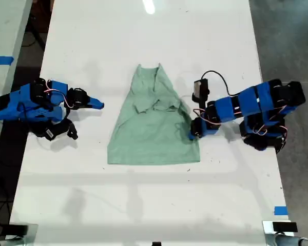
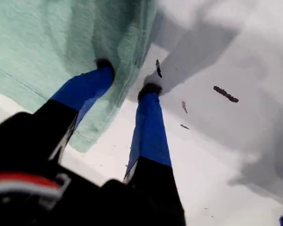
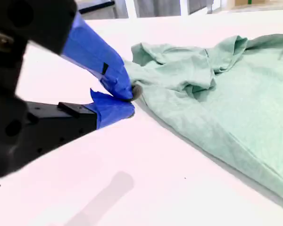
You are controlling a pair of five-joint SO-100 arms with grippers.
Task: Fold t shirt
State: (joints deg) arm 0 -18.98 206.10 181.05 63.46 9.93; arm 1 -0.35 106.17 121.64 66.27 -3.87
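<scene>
My first tool [image 2: 127,77] straddles the t shirt's [image 1: 154,123] edge, part open; my second tool [image 3: 129,101] is nearly closed, empty — neck towards the exterior view's top.

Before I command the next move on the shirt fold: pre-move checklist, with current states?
1. My first gripper open: ok, jaws spread.
2. It straddles the edge of the pale mint-green cloth t shirt: ok, one finger at the cloth, the other over the bare white table.
3. Cloth pinched: not ok, jaws not closed.
4. Finger under or over the cloth: cannot tell.
5. My second gripper clear of the shirt: ok, apart from it toward the exterior view's left, shut, empty.
6. Shirt lying flat: not ok, bunched folds near its middle.
</scene>
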